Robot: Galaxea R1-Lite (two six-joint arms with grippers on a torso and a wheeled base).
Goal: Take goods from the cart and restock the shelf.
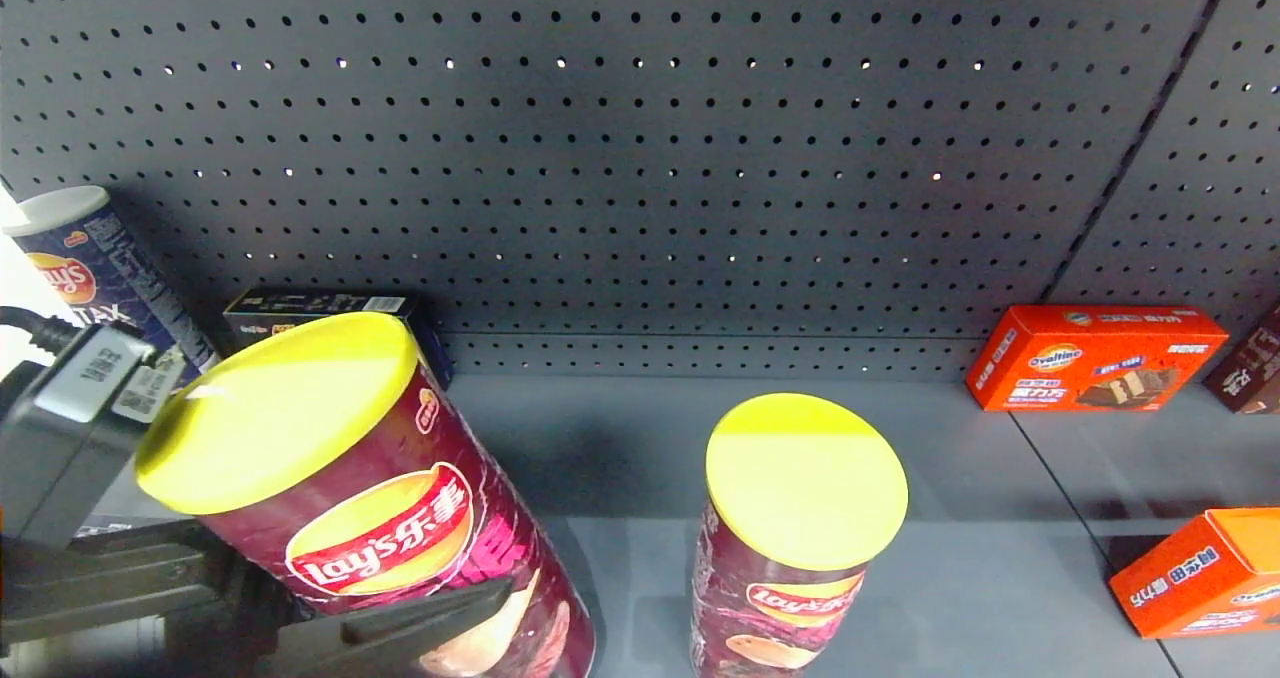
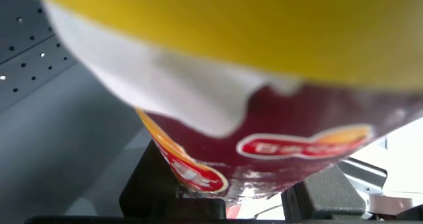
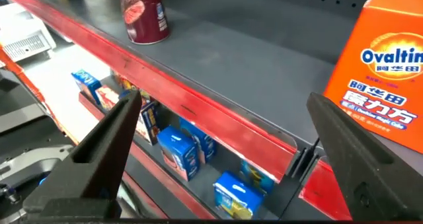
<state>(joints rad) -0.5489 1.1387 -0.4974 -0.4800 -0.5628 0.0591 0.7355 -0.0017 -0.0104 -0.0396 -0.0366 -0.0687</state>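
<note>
**Yellow-lidded chip can clamped in my left fingers, above the shelf**

The chip can (image 1: 370,498), maroon with a yellow lid, sits between the two fingers of my left gripper (image 2: 241,194). The fingers are clenched against its lower body, one on each side. In the head view one dark finger (image 1: 420,613) crosses the front of the can below its label. The can is tilted, with its lid leaning towards my left. I cannot tell whether its base touches the shelf (image 1: 620,438).

A second can (image 1: 790,558) of the same kind stands upright on the shelf to the right, apart from the held one, with a strip of bare grey shelf between them. Bare shelf also runs behind both cans up to the perforated back wall (image 1: 640,158).

On the left, a blue can (image 1: 90,268) and a dark box (image 1: 320,308) stand against the back wall, close behind the held can's lid. On the right, an orange box (image 1: 1095,356) lies at the back wall and a nearer orange box (image 1: 1200,573) lies towards the front, both well apart from the second can.

My right gripper (image 3: 228,164) hangs released, its fingers spread wide with nothing between them, in front of the shelf's red front rail (image 3: 198,98). The nearer orange box stands just beside one of its fingers. Blue boxes (image 3: 178,151) stand on the shelf below.
</note>
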